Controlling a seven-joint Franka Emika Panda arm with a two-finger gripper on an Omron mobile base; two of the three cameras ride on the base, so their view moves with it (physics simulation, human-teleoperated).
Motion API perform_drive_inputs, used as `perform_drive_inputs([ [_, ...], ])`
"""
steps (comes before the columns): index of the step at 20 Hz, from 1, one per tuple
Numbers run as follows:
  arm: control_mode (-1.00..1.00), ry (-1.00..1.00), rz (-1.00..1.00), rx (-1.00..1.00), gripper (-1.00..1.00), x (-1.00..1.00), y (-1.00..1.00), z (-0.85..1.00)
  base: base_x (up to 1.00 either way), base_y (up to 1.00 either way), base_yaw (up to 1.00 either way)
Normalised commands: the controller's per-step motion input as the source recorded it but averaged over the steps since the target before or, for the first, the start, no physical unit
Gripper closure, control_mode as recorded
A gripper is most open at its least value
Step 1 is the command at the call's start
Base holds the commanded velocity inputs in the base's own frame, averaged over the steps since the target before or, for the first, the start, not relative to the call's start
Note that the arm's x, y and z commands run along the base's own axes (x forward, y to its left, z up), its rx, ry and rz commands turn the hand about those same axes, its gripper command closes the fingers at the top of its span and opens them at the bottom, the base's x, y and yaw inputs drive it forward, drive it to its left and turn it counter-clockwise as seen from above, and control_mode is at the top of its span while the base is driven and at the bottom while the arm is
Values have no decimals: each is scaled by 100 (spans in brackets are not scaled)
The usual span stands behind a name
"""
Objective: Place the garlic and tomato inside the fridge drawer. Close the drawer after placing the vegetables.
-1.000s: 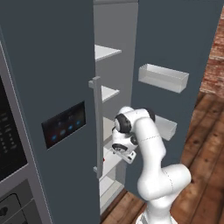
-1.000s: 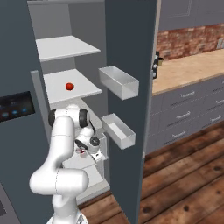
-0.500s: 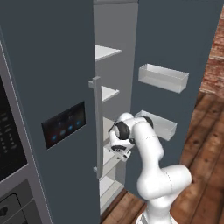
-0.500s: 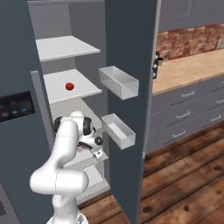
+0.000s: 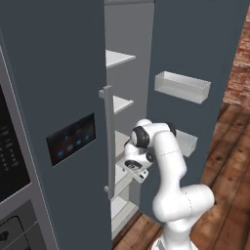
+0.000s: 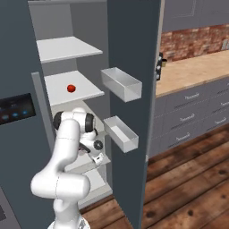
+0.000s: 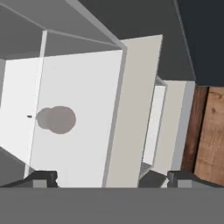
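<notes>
The gripper hangs over the drawer and looks down into it. Its fingers are spread wide and nothing is between them. On the white bottom of the drawer I see a soft grey double blot, which looks like a shadow, and I cannot tell if the garlic is there. In the right base view the hand is low in the fridge, under the shelf where a red ball lies, well apart from it. The door trays stand just to the side of the arm.

I judge that nothing is left to fetch. The arm should now draw back from the drawer, so that the fingers do not catch its clear wall.
</notes>
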Motion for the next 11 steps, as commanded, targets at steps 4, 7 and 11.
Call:
perform_drive_inputs([
  [4, -100, -10, -8, 5, -100, -100, -4, 19, 0, 0, 0],
  [7, -100, -6, -9, 3, -100, -100, -7, 41, 0, 0, 0],
  [11, -100, -3, -11, 0, -100, -96, -34, 80, 0, 0, 0],
])
